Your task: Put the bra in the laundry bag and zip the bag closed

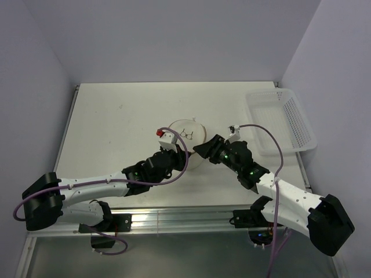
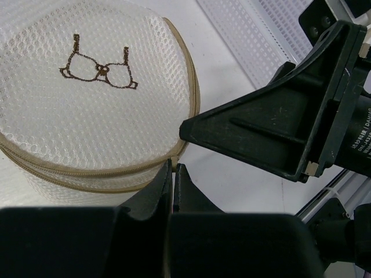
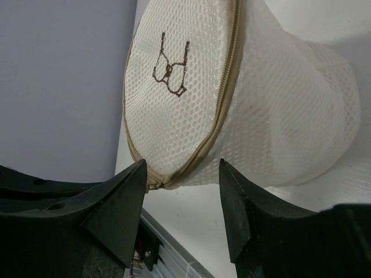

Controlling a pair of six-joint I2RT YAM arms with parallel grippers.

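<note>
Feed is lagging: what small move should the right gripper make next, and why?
Probably close the right gripper on the zipper end of the laundry bag: it lies between the open jaws, apparently untouched.

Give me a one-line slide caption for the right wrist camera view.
Right hand, fingers apart, framing the tan zipper rim of the mesh laundry bag with its bra symbol.
</note>
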